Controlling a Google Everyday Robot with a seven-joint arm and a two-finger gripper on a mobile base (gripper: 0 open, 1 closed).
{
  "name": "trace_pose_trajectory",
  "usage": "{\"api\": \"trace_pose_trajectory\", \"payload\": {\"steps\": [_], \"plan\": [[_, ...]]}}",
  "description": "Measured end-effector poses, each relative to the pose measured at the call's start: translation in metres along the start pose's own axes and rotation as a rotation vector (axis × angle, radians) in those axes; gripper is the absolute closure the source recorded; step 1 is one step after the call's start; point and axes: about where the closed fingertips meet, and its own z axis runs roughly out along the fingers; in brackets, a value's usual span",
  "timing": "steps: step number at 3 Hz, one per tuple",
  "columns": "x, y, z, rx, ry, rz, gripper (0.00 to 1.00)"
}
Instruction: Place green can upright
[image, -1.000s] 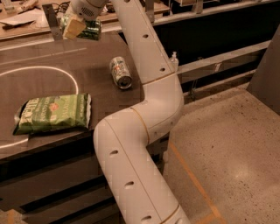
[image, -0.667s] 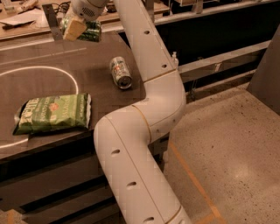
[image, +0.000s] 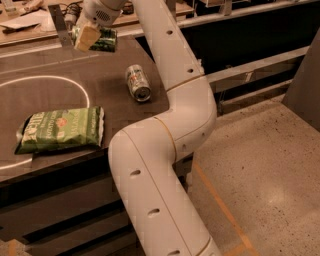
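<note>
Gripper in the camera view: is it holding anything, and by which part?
The gripper, over the far edge of the table, is shut on the green can, clamped across its body toward one end. The can lies sideways, not upright.

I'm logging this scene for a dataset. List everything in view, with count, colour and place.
green can: one, green, held sideways at the table's far edge
silver can: one, silver-white with green and red marks, lying near the table's right edge
chip bag: one, green, flat near the table's front edge
table: one, dark brown with a white circle line, left
floor: speckled grey with an orange line, right
arm: one, white, bottom centre to top left
gripper: one, cream, top left, shut on the green can
</note>
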Motion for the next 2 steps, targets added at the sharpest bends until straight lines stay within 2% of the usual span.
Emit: {"api": "trace_pose_trajectory", "payload": {"steps": [2], "plan": [[-0.0006,0.0089,0.0034,-0.046,0.004,0.008,1.00]]}}
